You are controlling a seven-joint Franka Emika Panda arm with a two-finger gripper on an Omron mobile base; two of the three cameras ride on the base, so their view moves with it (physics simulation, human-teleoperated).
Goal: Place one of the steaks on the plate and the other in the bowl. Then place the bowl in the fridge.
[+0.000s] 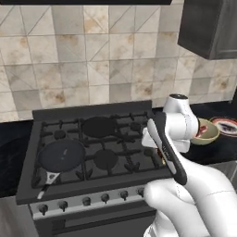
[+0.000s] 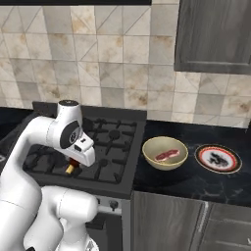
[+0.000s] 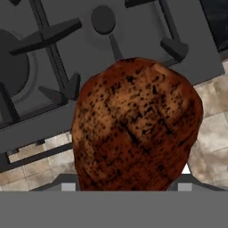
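A tiled wall backs a black stove (image 1: pixel 92 148) and a dark surface (image 2: pixel 196 181) beside it. The tool (image 2: pixel 71 166) hangs over the stove's right front corner, clenched on a dark reddish-brown steak (image 3: pixel 133 127). Well off to the tool's right on the surface sits the tan bowl (image 2: pixel 164 152) with a pinkish-red steak (image 2: pixel 166 155) inside, and just beyond it the patterned plate (image 2: pixel 218 158). A black frying pan (image 1: pixel 60 156) rests on the burner far to the tool's left.
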